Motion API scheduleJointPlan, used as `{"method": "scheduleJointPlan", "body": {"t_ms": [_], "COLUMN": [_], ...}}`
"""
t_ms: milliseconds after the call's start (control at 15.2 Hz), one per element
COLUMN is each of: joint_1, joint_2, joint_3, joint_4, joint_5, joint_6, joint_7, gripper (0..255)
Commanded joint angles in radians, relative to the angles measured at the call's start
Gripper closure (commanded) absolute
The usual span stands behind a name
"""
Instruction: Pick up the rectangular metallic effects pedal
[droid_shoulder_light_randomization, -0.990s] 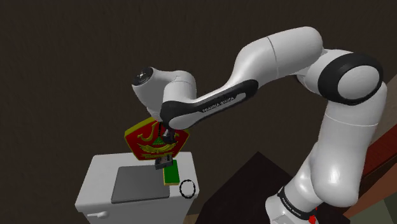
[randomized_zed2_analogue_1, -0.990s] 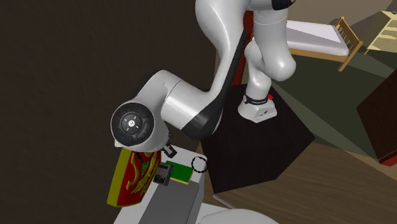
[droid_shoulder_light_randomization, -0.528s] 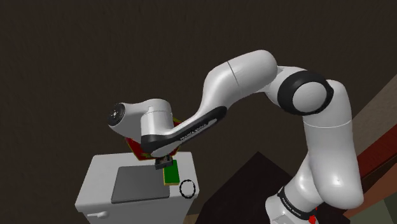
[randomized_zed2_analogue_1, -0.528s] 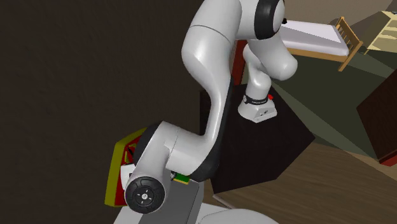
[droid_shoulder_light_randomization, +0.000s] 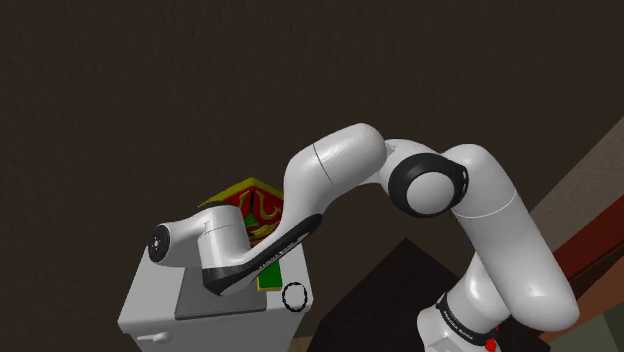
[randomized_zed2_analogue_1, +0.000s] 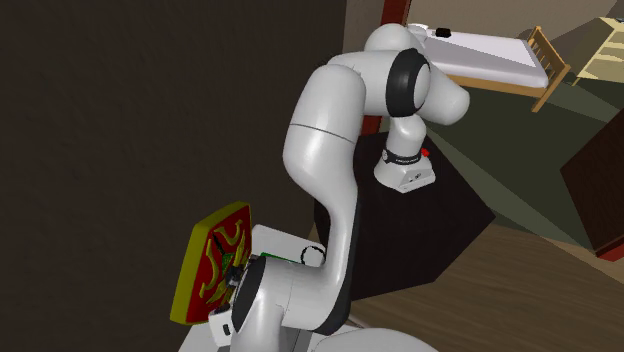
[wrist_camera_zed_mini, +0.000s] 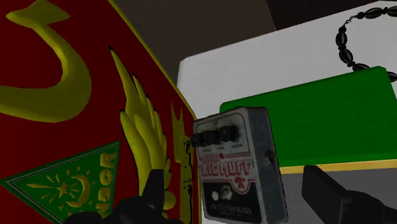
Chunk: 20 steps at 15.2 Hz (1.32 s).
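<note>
The effects pedal (wrist_camera_zed_mini: 238, 167) is a silver rectangular box with a row of black knobs and red lettering. It lies at the end of a green slab (wrist_camera_zed_mini: 331, 118), close to a red and yellow shield (wrist_camera_zed_mini: 70, 121). My gripper (wrist_camera_zed_mini: 235, 209) is open just above it. The pedal sits between the two black fingers (wrist_camera_zed_mini: 340, 198), with a gap on each side, and neither touches it. In the shoulder view my wrist (droid_shoulder_light_randomization: 190, 245) hangs low over the white cabinet top (droid_shoulder_light_randomization: 150, 285) and covers the pedal.
A ring of black beads (wrist_camera_zed_mini: 356, 38) lies on the white top beyond the green slab (droid_shoulder_light_randomization: 268, 280). A grey mat (droid_shoulder_light_randomization: 195, 300) covers part of the cabinet. The shield (randomized_zed2_analogue_1: 213, 262) stands upright at its back edge. The dark stand (randomized_zed2_analogue_1: 420, 220) is alongside.
The arm has folded down and the wrist has dropped low over the cabinet top, toward the shoulder view's left. It now hides the pedal and part of the shield there.
</note>
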Motion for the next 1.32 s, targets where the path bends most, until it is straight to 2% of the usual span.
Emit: {"method": "scheduleJointPlan", "body": {"t_ms": [0, 396, 462, 1056, 1254], "joint_1": [0.004, 0.011, 0.012, 0.011, 0.006], "joint_2": [0.024, 0.073, 0.074, 0.073, 0.041], "joint_3": [-0.006, -0.016, -0.016, -0.015, -0.009], "joint_4": [0.012, 0.035, 0.036, 0.035, 0.019], "joint_5": [-0.009, -0.019, -0.019, -0.019, -0.013], "joint_6": [0.008, 0.029, 0.029, 0.029, 0.015], "joint_7": [0.003, 0.018, 0.019, 0.018, 0.009], "gripper": [0, 0, 255, 255, 255]}}
